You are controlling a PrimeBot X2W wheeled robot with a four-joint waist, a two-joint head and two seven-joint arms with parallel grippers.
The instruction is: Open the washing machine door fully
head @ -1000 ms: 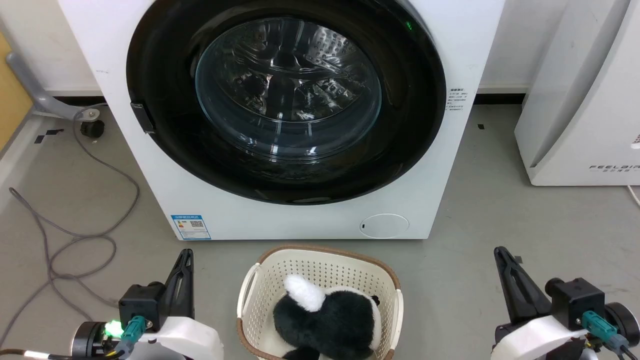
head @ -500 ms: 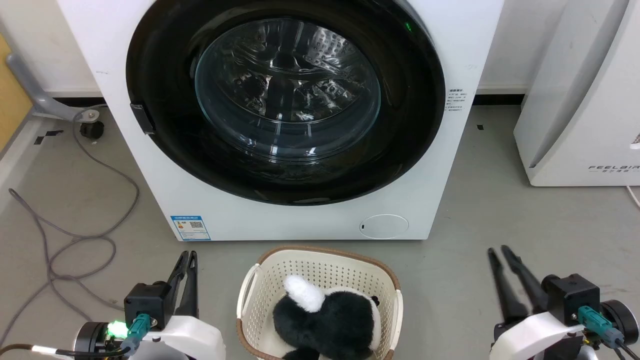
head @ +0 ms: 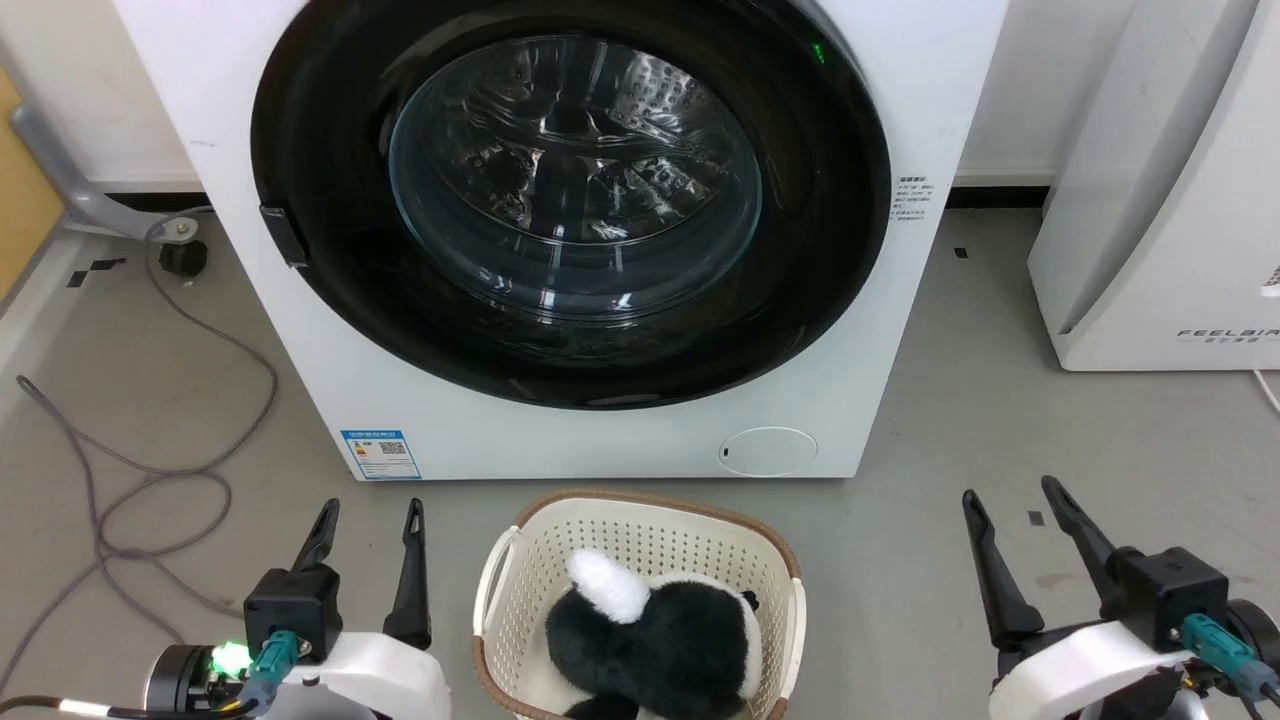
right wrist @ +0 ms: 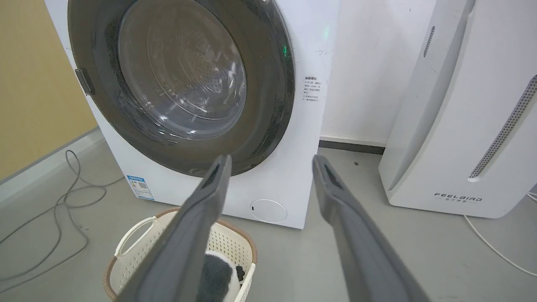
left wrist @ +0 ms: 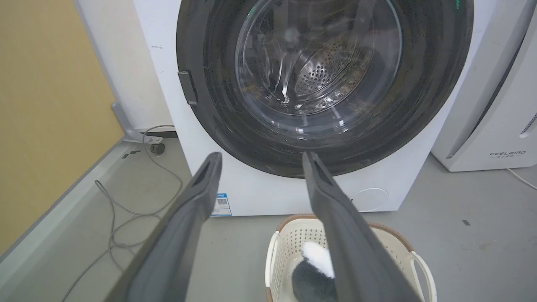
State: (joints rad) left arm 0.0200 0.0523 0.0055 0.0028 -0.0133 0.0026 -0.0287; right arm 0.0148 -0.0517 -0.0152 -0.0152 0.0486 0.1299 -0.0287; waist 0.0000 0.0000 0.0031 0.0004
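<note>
The washing machine door [head: 570,200] sits closed, flush in the front of the washing machine [head: 600,440], which stands at the floor's far edge against the wall. The left gripper [head: 372,510] and right gripper [head: 1010,492] hang low near the floor's near edge, well apart from the door, jaws of each spread and empty. Between them a cream basket [head: 640,508] holding a black-and-white plush toy [head: 650,630] stands just before the machine.

A basket [head: 650,535] with a soft toy [head: 650,640] sits on the floor [head: 920,560] just in front of the washer [head: 600,440], below the door [head: 820,250]. Bare floor lies on both sides of it. Cables [head: 150,474] curl at the left; a white box [head: 1150,260] stands at the right.
</note>
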